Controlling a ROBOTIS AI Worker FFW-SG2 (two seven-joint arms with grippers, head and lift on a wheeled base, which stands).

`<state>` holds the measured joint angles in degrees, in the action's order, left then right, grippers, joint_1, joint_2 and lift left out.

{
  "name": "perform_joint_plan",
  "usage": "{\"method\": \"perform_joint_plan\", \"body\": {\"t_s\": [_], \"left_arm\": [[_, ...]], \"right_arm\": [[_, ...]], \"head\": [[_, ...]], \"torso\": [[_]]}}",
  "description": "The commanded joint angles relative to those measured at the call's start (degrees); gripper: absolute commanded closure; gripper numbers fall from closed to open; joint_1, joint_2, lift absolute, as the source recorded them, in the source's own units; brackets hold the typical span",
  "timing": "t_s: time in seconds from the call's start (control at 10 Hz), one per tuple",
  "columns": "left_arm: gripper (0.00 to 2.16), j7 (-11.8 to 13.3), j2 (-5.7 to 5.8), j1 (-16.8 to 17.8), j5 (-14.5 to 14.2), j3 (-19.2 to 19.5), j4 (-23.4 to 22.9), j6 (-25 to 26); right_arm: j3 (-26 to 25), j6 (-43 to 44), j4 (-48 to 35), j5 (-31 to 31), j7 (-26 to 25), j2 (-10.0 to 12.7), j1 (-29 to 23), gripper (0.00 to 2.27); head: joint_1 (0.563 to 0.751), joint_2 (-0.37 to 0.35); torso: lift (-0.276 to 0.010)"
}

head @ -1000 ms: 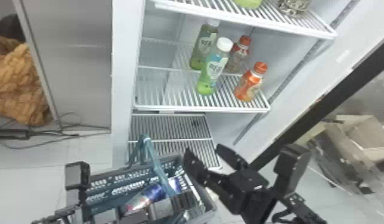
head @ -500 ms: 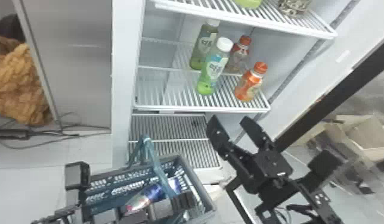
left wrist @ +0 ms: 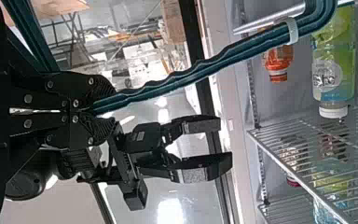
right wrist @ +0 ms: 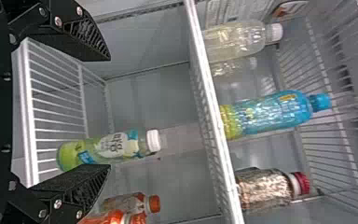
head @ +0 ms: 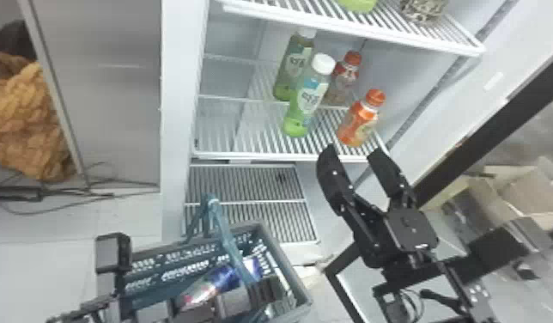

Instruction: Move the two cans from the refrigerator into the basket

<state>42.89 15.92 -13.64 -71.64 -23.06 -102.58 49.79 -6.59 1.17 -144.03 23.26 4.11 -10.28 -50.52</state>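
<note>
In the head view my right gripper [head: 352, 153] stands open before the middle shelf, just below the orange bottle. The right wrist view has its open fingers around no object [right wrist: 106, 113]. My left gripper [head: 265, 292] is over the basket [head: 284, 264] at the bottom; in the left wrist view, the left gripper [left wrist: 103, 108] is shut beside the teal basket handle [left wrist: 186, 77]. Inside the basket lie blue, silver and red cans [head: 222, 278], partly covered by the handle and left arm; their number cannot be told.
The refrigerator's middle shelf [head: 262, 155] holds green bottles [head: 305, 101], an orange bottle [head: 359, 120] and a red-capped one [head: 343, 79]. More bottles stand on the upper shelf [head: 353, 30]. The refrigerator's side wall rises right of the shelves; boxes [head: 531, 193] are farther right.
My right gripper has moved from beside the basket's right rim up and to the right, toward the middle shelf, staying open. The left gripper and basket have hardly moved.
</note>
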Motion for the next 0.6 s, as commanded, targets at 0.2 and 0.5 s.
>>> {"method": "perform_joint_plan", "body": {"t_s": [0.2,0.5], "left_arm": [[1.19,0.0,-0.1,-0.1,0.0,0.0,0.0,0.1],[1.19,0.0,-0.19,0.0,0.0,0.0,0.0,0.3]], "right_arm": [[1.6,6.8,1.2,-0.8,0.0,0.2,-1.1,0.22],[1.9,9.5,0.9,-1.0,-0.1,0.9,-2.5,0.22]], "head": [[0.695,-0.35],[0.695,-0.35]], "torso": [[-0.276],[-0.276]]}}
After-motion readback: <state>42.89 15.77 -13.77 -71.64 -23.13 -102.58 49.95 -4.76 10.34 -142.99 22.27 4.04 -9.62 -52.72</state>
